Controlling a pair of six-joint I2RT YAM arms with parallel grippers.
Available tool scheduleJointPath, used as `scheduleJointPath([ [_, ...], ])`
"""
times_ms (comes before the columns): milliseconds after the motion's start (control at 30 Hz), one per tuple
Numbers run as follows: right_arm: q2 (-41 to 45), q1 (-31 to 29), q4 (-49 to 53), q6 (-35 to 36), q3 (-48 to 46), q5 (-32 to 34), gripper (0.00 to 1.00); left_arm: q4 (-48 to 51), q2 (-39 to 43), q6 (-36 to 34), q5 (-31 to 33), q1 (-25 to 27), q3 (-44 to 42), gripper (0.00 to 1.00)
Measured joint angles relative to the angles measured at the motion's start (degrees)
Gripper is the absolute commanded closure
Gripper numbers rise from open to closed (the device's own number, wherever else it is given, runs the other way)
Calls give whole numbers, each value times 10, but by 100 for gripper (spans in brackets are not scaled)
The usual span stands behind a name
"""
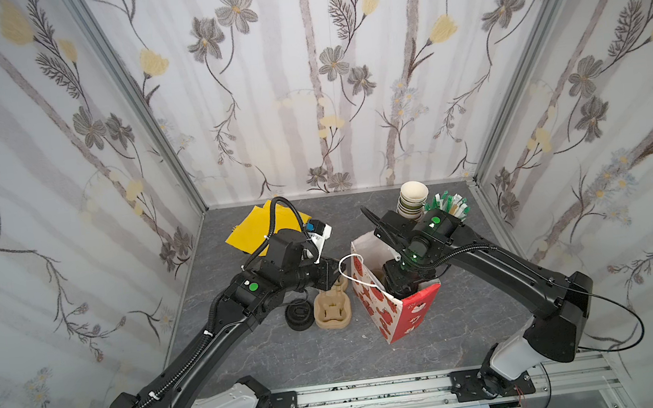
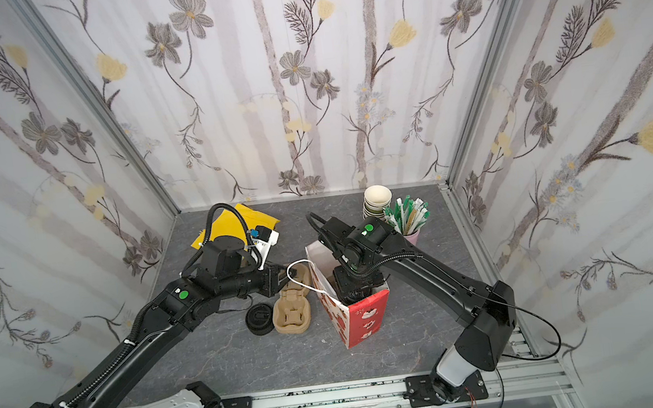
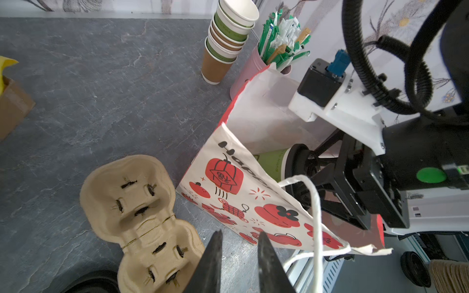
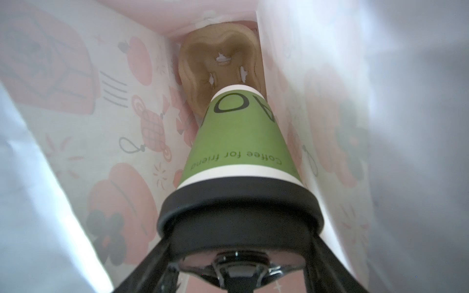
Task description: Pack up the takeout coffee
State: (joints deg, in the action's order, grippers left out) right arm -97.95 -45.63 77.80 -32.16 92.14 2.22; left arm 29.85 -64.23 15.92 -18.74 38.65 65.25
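**Takeout cup goes into the bag.** My right pincer (image 4: 239,238) reaches down inside the bag (image 4: 114,121), pinching the cup (image 4: 238,142) by its black lid, one finger on each side of the rim. The cup hangs straight out past the pincer's tips, its green side lettered "Coffee for friend". Its base points at the inner carrier (image 4: 220,63) lying on the bag's floor. I cannot tell whether base and carrier touch.

The bag, printed with red lanterns, stands open-mouthed on the worktop (image 1: 455,324) in both top views, with the right arm plunged into it from above.

My left pincer (image 3: 239,253) hovers outside the bag, close to its printed wall. Its fingers are spread a little, with nothing between them. The bag's white cord handle (image 3: 316,215) loops just beside those fingers on the bag's side, and I cannot tell whether cord and finger touch.

Under the left pincer, the spare carrier (image 3: 134,210) lies flat on the worktop with its wells up. A short pile of black lids (image 1: 298,317) sits just beside it, on the side away from the bag.

Well beyond the right pincer, behind the bag, stand the cup stack (image 1: 412,199) and a pink holder (image 3: 243,76) bristling with sachets. Yellow napkins (image 1: 252,230) lie behind the left arm's wrist, toward the back wall.
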Motion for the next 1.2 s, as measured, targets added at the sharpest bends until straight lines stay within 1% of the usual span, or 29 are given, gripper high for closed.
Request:
scheduleJointPath([
  [133, 14, 0, 0, -8, 16, 10, 35, 0, 9, -10, 27, 0, 13, 71],
  [200, 22, 0, 1, -13, 20, 12, 35, -3, 12, -16, 38, 0, 21, 68],
  [267, 30, 0, 1, -16, 21, 13, 35, -8, 14, -23, 42, 0, 26, 64],
  [400, 39, 0, 4, -23, 22, 14, 35, -26, 17, -40, 54, 9, 32, 53],
  [533, 51, 0, 5, -30, 26, 14, 35, -49, 20, -72, 52, 36, 31, 43],
  [667, 61, 1, 8, -34, 28, 15, 35, -87, 28, -117, 50, 59, 22, 35],
  [833, 84, 2, 9, -38, 30, 16, 35, -137, 21, -181, 32, 71, 9, 30],
  [1067, 108, 8, 13, -44, 46, 16, 35, -190, -26, -293, -26, 78, 1, 17],
  [1133, 118, 10, 13, -44, 52, 16, 35, -205, -40, -324, -43, 78, 1, 11],
  [1200, 124, 11, 13, -44, 56, 16, 35, -211, -50, -353, -63, 79, 1, 0],
])
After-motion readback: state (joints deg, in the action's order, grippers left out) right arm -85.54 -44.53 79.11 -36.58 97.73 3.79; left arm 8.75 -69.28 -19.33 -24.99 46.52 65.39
